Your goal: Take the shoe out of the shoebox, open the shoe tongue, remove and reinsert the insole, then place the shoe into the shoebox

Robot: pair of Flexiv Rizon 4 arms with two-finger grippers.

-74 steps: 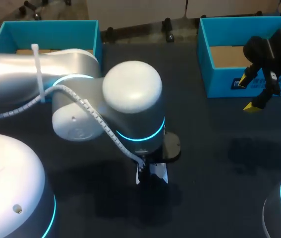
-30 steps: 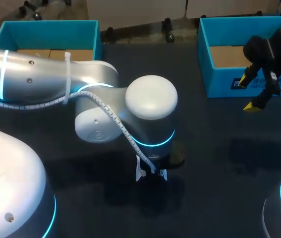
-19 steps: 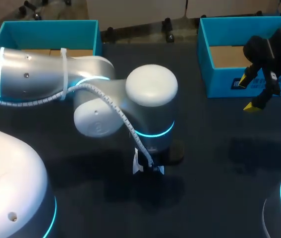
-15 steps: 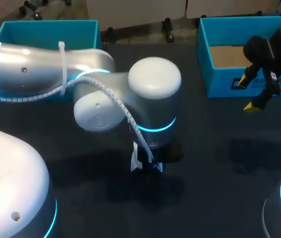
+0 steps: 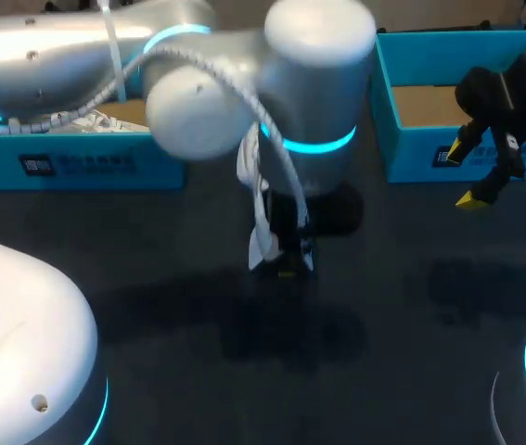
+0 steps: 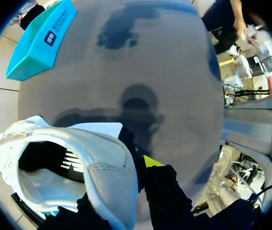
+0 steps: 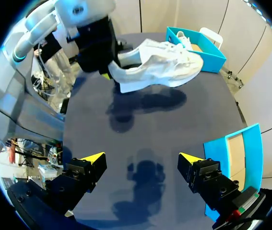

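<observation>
Now the left hand (image 6: 128,179) pinches the heel end of the one white shoe (image 7: 157,64), lifted higher above the tabletop (image 5: 411,306) than before. It hangs between two blue shoeboxes, the left box (image 5: 77,162) and the right box (image 5: 429,148). The right hand (image 7: 140,159) hangs spread, unmoved.

We find the white shoe (image 7: 159,64) aloft, roughly level, sole downward, its collar gaping open. It hangs between the left shoebox (image 5: 77,167) and the right shoebox (image 5: 420,153), touching neither. Both are teal and open. The left shoebox contains a second white shoe (image 7: 189,38); the right shoebox shows a bare cardboard floor.
</observation>
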